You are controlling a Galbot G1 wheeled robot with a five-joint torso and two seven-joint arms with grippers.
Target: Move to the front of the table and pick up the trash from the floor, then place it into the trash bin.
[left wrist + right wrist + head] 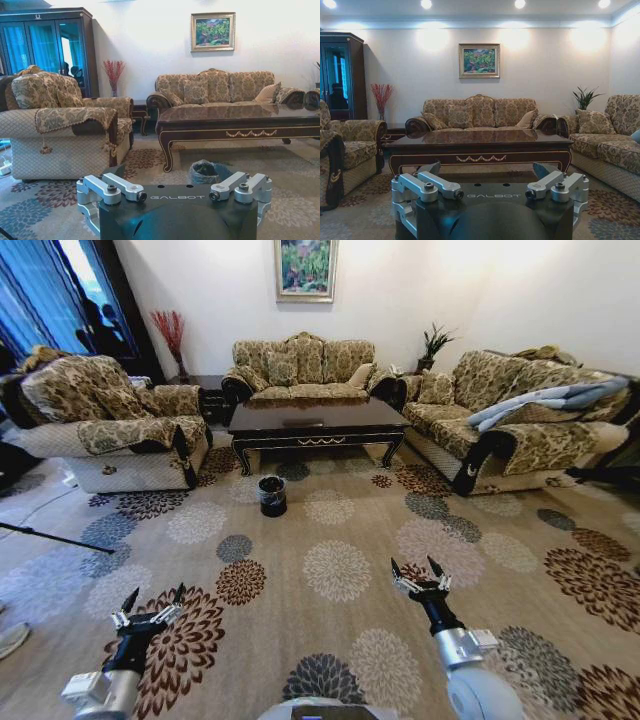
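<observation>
The long dark glossy table [315, 420] stands ahead, among the sofas, with a gold ornament on its front rail [481, 158]. In front of its left leg the small black trash bin [272, 495], lined with a crinkled bag [207, 172], sits on the flower-patterned carpet floor [340, 530]. I cannot make out any trash on the carpet. My left gripper [152, 602] and right gripper [420, 572] hang low over the near carpet, well short of the bin. Both are open, with nothing between their fingers.
An armchair [110, 430] flanks the table on the left, a sofa [305, 365] stands behind it, and another sofa [510, 425] with a grey-blue cloth is on the right. A thin dark rod [50, 535] lies at the left edge. Wide open carpet separates me from the table.
</observation>
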